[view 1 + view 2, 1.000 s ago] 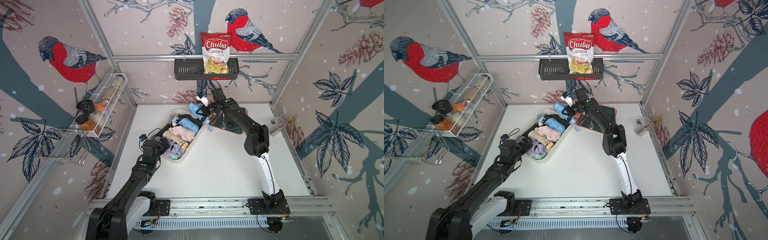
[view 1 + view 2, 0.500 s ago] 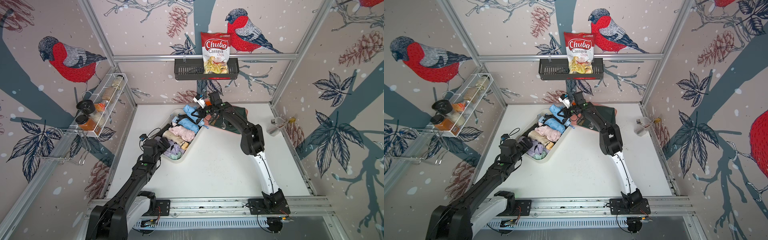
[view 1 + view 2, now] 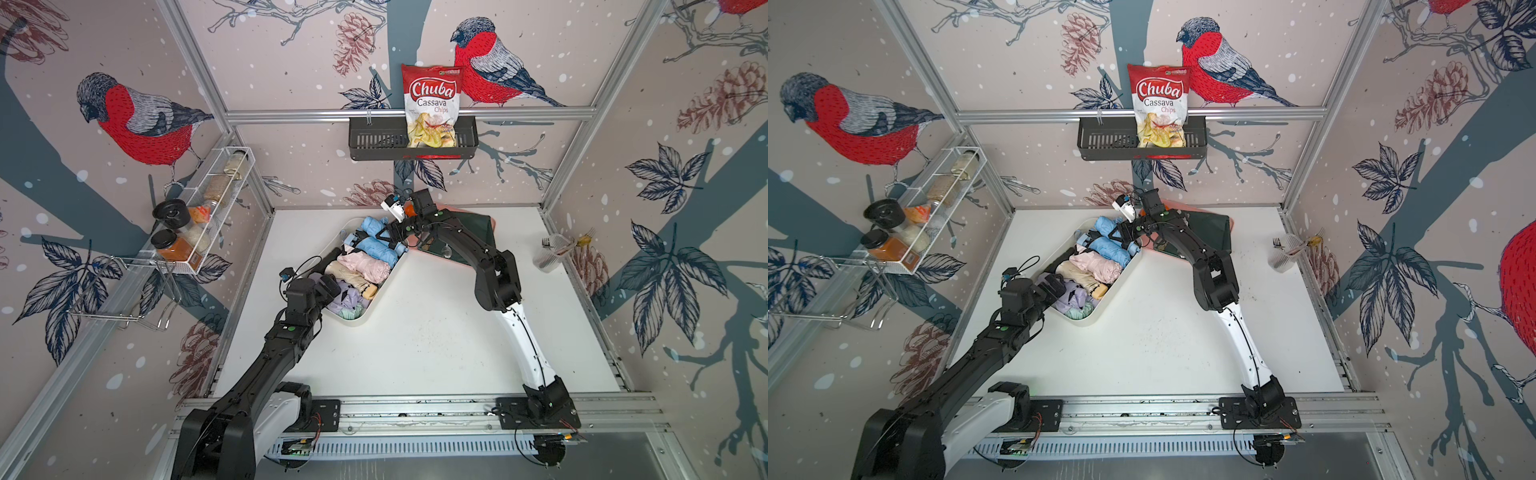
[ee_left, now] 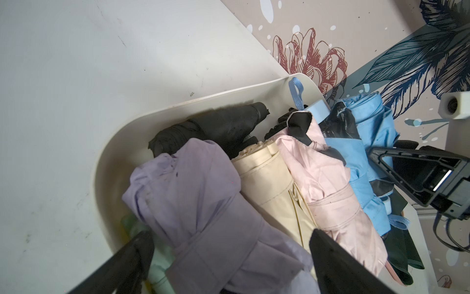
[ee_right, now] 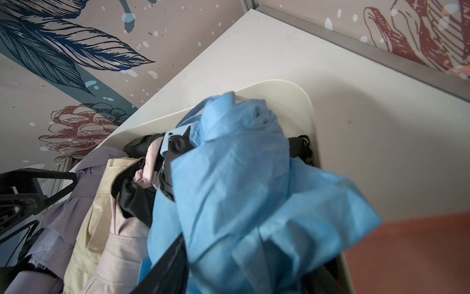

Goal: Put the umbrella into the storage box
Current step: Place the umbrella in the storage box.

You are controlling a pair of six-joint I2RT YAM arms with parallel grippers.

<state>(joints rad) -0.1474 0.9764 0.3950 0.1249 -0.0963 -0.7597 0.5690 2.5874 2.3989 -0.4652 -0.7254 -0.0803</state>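
Both top views are showing the blue umbrella [image 3: 365,224] lying in the storage box [image 3: 353,319], upper centre; right gripper [image 3: 388,236] is hanging beside it, grip unclear; left gripper [image 4: 230,236] is gaping, empty.

your umbrella [image 3: 371,226] is the light blue folded one, its fabric loose and crumpled rather than tightly rolled. in a top view it sits at the far end of the storage box [image 3: 353,319], inside the rim and just beside a second blue umbrella [image 3: 380,250]. the right wrist view shows the umbrella [image 5: 241,178] close up, its bunched end reaching toward the box's far rim. you can't tell whether it rests fully. the box is cream-white, shallow and round-cornered, set slantwise on the worktop [image 3: 415,340] and packed full.
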